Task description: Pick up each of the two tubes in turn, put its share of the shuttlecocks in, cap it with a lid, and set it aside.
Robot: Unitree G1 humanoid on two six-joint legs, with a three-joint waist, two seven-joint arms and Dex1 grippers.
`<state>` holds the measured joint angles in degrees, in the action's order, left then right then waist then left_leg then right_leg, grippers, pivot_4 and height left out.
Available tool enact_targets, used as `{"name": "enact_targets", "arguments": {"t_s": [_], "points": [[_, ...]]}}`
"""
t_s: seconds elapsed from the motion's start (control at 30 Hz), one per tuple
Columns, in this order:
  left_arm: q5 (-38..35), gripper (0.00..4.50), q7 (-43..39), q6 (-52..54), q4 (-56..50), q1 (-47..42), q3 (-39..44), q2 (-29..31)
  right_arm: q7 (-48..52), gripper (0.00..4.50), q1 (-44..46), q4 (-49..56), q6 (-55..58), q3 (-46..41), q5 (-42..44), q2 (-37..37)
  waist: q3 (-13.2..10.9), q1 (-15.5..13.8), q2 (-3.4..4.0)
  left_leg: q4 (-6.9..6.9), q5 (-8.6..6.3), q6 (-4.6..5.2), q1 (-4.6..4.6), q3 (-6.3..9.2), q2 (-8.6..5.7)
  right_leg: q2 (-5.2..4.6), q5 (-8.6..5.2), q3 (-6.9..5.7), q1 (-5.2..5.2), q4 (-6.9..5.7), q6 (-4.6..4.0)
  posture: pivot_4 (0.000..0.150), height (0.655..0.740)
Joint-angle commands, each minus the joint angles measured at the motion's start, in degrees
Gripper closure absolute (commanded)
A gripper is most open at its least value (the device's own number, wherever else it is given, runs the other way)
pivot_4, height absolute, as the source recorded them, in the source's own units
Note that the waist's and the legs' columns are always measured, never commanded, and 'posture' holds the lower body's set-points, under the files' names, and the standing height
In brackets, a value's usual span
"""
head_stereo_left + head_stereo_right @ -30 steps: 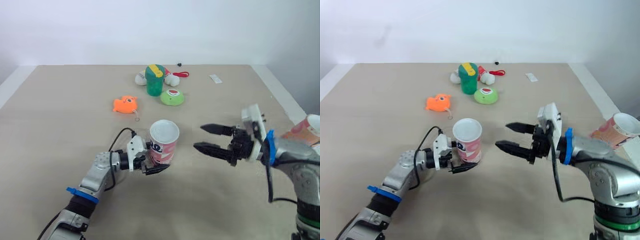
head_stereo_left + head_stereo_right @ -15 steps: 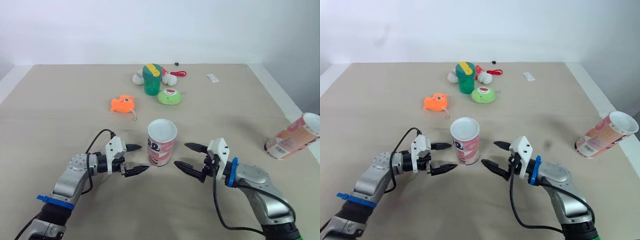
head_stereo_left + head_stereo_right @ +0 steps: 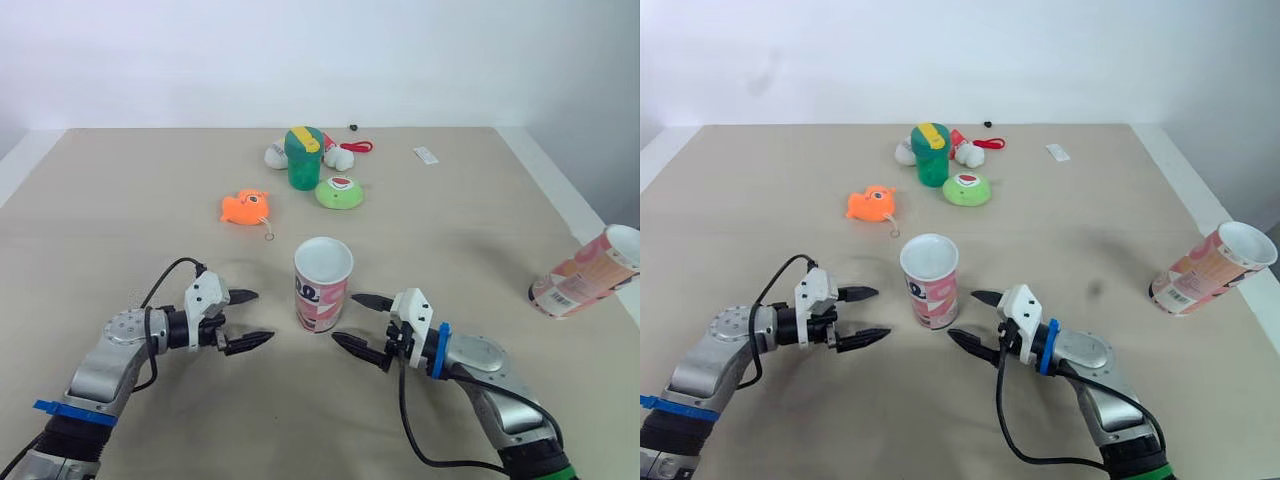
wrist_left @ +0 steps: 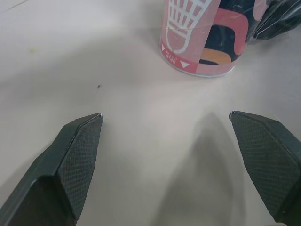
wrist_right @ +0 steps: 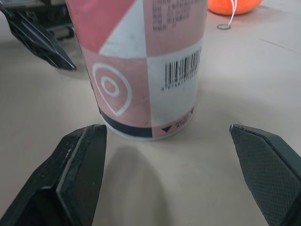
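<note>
Right now my left gripper (image 3: 262, 316) and right gripper (image 3: 343, 318) both gape wide, flanking the upright tube (image 3: 323, 284) mid-table without touching it. The second tube (image 3: 585, 272) stands upright at the right edge.

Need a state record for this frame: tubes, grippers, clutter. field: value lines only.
centre tube: upright on the table, top open, no lid
second tube: upright at the table's right edge, mouth open
left gripper: fingers open, on the centre tube's left, not touching it
right gripper: fingers open, on the centre tube's right, not touching it
far clutter: green container, green dome-shaped item, orange toy, white items beside the container
</note>
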<state>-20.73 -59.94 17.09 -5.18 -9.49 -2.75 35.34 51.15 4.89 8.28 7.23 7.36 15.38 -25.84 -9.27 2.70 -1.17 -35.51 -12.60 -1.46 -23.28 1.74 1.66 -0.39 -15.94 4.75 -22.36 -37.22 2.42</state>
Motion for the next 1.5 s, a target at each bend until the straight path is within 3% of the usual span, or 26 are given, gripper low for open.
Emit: {"name": "enact_targets", "arguments": {"t_s": [0.03, 0.5, 0.87, 1.2, 1.5], "points": [[-1.22, 0.00, 0.36, 2.14, -2.21, -0.16, 0.80, 0.73, 0.97, 0.03, 0.70, -0.27, -1.95, 1.54, -0.42, 0.48, 0.00, -0.01, -0.01, -0.02, 0.00, 0.00, 0.00, 0.01, 0.00, 0.00, 0.00, -0.01, 0.00, 0.00, 0.00, 0.150, 0.7400], [-2.17, 0.00, 0.70, 6.93, -6.49, -5.07, -5.31, -4.60, 0.26, 0.03, 5.29, -1.12, -0.40, 4.44, -0.82, 3.01, -0.11, -0.14, -0.04, -0.31, 0.01, -0.01, -0.05, 0.02, -0.02, 0.01, 0.14, -0.01, 0.01, -0.20, -0.16, 0.150, 0.7400], [-2.25, 0.00, 0.32, 8.73, -8.07, -5.91, -8.15, -5.50, -0.73, 0.03, 8.99, -3.94, -0.70, 5.71, -1.79, 4.86, -0.15, -0.15, -0.05, -0.52, 0.01, -0.02, -0.06, 0.03, -0.06, 0.01, 0.18, 0.00, 0.01, -0.43, -0.22, 0.150, 0.7400], [-1.70, 0.00, 0.40, 8.51, -7.14, -6.47, -7.58, -5.16, -0.99, 0.03, 10.22, -5.72, -1.12, 5.74, -2.25, 6.31, -0.22, -0.13, -0.06, -0.90, 0.02, -0.03, -0.03, 0.05, -0.05, 0.06, 0.13, 0.00, -0.02, -0.88, -0.16, 0.150, 0.7400], [-3.83, 0.00, 2.45, 9.08, -8.05, -7.56, -1.19, -3.40, -3.69, 0.03, 6.92, -0.43, 2.62, 0.52, 1.26, 4.76, -0.25, -0.19, -0.05, -0.91, 0.02, -0.04, -0.06, 0.07, -0.06, 0.03, 0.14, 0.00, -0.03, -0.91, -0.18, 0.150, 0.7400]]}}
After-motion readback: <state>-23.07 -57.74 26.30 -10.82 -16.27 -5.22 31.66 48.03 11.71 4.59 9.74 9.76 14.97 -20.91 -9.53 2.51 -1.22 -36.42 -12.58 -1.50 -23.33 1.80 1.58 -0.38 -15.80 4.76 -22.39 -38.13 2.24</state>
